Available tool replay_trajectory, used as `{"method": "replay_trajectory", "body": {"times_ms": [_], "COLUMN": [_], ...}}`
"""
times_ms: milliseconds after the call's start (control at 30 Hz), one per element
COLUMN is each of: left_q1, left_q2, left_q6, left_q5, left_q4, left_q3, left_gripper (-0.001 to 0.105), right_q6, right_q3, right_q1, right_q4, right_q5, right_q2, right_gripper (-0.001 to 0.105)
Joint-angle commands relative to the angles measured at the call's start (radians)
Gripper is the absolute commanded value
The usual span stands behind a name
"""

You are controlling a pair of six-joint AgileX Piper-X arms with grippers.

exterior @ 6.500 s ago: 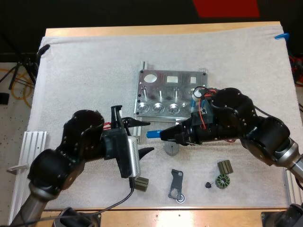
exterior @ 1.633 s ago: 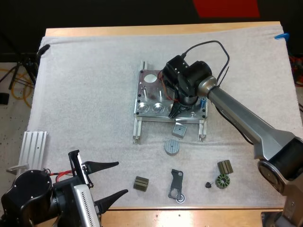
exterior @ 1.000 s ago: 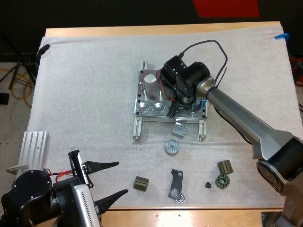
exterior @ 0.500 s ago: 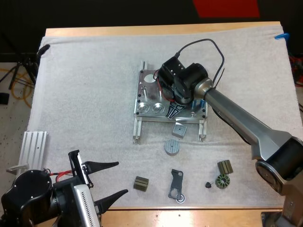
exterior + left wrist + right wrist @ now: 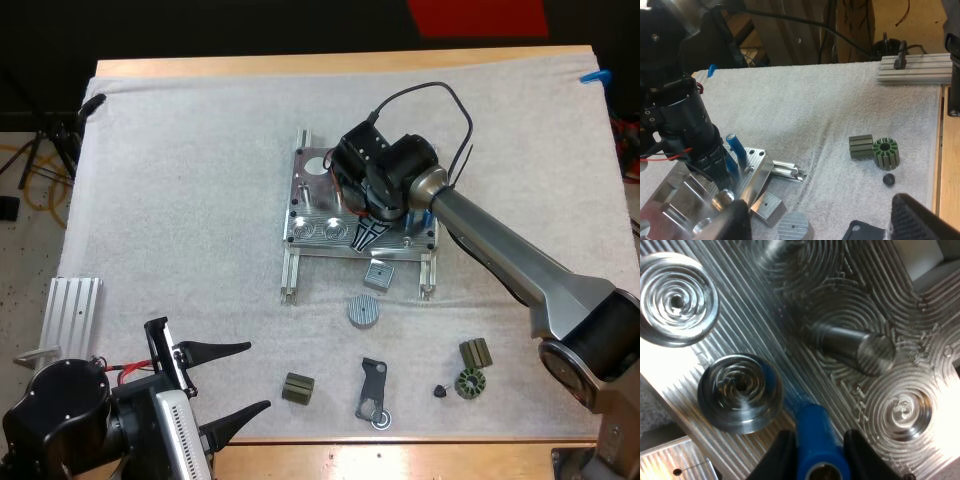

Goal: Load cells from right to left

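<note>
Right gripper (image 5: 365, 236) over the metal fixture (image 5: 308, 192) front row, fingers (image 5: 860, 452) clamped on 1 blue cylinder (image 5: 815, 437) (next to a round recess). Left gripper (image 5: 238, 380) at near-left corner of mat (image 5: 180, 180), fingers apart, holding nothing.

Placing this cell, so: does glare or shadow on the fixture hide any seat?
Right wrist view: the fixture gleams but its seats can be made out; the cell in the right tool throws a blue reflection on the metal. High view: even light, small glints on the front seats. Left wrist view: white glare on seat rims.
</note>
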Motion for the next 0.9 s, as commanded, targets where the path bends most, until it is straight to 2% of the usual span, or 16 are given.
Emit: {"method": "replay_trajectory", "body": {"times_ms": [0, 233, 500, 867], "left_q1": [-0.002, -0.002, -0.002, -0.002], "left_q2": [-0.006, -0.006, -0.006, -0.006], "left_q6": [-0.009, -0.009, -0.009, -0.009], "left_q5": [0.010, 0.010, 0.010, 0.010], "left_q4": [-0.005, -0.005, -0.005, -0.005], "left_q3": [-0.003, -0.003, -0.003, -0.003], "left_gripper": [0.059, 0.059, 0.059, 0.059], "right_q6": [-0.017, -0.019, -0.019, 0.006], "right_q3": [-0.003, -0.003, -0.003, -0.003], "right_q1": [-0.009, -0.012, -0.012, -0.012], "right_q4": [-0.004, 0.023, 0.023, 0.030], "right_q5": [0.096, 0.097, 0.165, 0.172], "right_q2": [0.012, 0.012, 0.012, 0.009], "right_gripper": [0.016, 0.016, 0.016, 0.016]}}
